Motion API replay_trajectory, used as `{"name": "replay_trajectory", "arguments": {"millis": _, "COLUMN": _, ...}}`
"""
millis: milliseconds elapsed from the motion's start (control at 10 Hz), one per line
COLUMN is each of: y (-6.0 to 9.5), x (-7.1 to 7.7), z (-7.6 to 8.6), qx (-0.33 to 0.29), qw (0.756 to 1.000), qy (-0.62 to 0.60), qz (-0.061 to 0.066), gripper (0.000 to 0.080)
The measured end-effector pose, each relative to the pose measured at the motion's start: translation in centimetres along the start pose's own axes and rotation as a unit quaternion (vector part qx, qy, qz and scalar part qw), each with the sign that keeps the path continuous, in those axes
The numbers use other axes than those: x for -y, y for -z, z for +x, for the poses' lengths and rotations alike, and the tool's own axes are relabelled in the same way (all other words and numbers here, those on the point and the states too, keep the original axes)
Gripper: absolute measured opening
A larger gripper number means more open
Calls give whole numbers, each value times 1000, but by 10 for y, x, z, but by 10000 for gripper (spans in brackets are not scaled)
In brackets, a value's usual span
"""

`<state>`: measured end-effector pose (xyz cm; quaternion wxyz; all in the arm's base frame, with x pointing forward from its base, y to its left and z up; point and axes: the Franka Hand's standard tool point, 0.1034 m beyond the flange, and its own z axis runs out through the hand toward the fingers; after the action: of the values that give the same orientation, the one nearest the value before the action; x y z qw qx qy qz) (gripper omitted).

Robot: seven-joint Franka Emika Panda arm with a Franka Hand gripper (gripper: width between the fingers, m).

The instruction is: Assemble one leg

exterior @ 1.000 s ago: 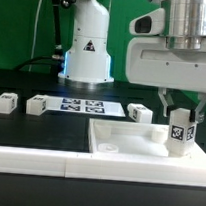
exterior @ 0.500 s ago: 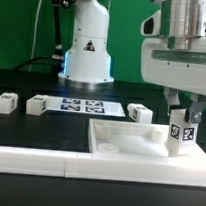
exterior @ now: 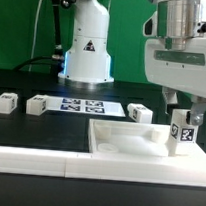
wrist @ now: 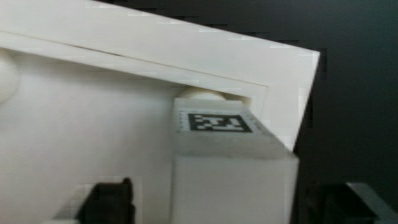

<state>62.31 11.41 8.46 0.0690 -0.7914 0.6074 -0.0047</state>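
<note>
The white tagged leg stands upright at the tray's corner.

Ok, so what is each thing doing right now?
Large flat white rimmed tray: flat on the black table.
Small white plastic post with a marker tag: upright in the tray's corner.
Tool: straddling that post, grip unclear.
Three other small white posts: loose, untouched.

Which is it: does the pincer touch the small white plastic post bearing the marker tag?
Apart. The wrist view shows a gap on each side between the pincer and the small white plastic post.
</note>
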Motion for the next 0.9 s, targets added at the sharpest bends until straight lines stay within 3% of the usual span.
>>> {"name": "replay_trajectory", "arguments": {"millis": 100, "y": 0, "x": 0, "z": -1, "qx": 0, "qw": 1000, "qy": 29, "qz": 0, "gripper": 555}}
{"name": "replay_trajectory", "arguments": {"millis": 200, "y": -1, "x": 0, "z": -2, "qx": 0, "qw": 997, "qy": 83, "qz": -2, "gripper": 633}}
{"name": "replay_trajectory", "arguments": {"millis": 500, "y": -1, "x": -1, "z": -4, "qx": 3, "qw": 973, "qy": 229, "qz": -8, "gripper": 646}}
{"name": "replay_trajectory", "arguments": {"millis": 700, "y": -1, "x": -1, "z": -3, "qx": 3, "qw": 944, "qy": 330, "qz": -10, "gripper": 649}}
{"name": "replay_trajectory", "arguments": {"millis": 900, "y": 1, "x": 2, "z": -6, "qx": -2, "qw": 899, "qy": 437, "qz": -29, "gripper": 649}}
